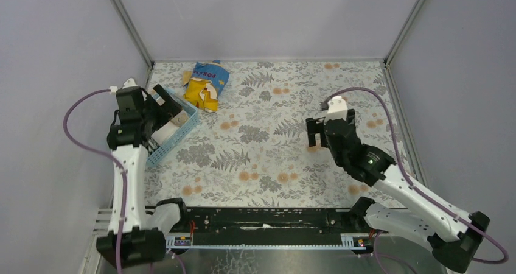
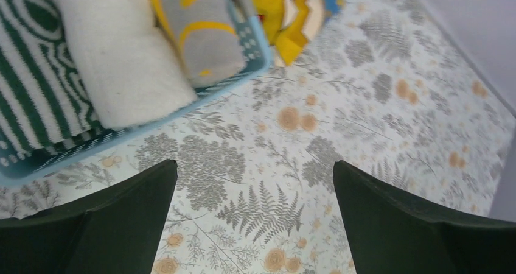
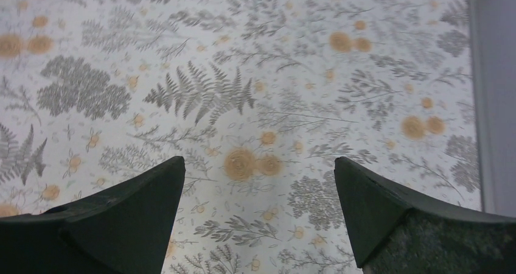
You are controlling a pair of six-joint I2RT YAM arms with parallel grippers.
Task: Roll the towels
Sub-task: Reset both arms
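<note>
Three rolled towels lie side by side in a light blue basket (image 2: pixel 243 73): a dark-and-white striped one (image 2: pixel 30 91), a plain cream-white one (image 2: pixel 122 61) and a grey one with yellow marks (image 2: pixel 201 30). My left gripper (image 2: pixel 254 164) is open and empty, over the tablecloth just beside the basket's near rim. In the top view it (image 1: pixel 167 106) hangs over the basket (image 1: pixel 182 134) at the left wall. My right gripper (image 3: pixel 258 161) is open and empty above bare floral cloth; in the top view it (image 1: pixel 316 137) is right of centre, far from the towels.
A blue-and-yellow snack bag (image 1: pixel 207 82) lies behind the basket; it also shows in the left wrist view (image 2: pixel 286 12). The floral tablecloth (image 1: pixel 268 134) covers the table, with grey walls on three sides. The right wall (image 3: pixel 496 103) is close to my right gripper.
</note>
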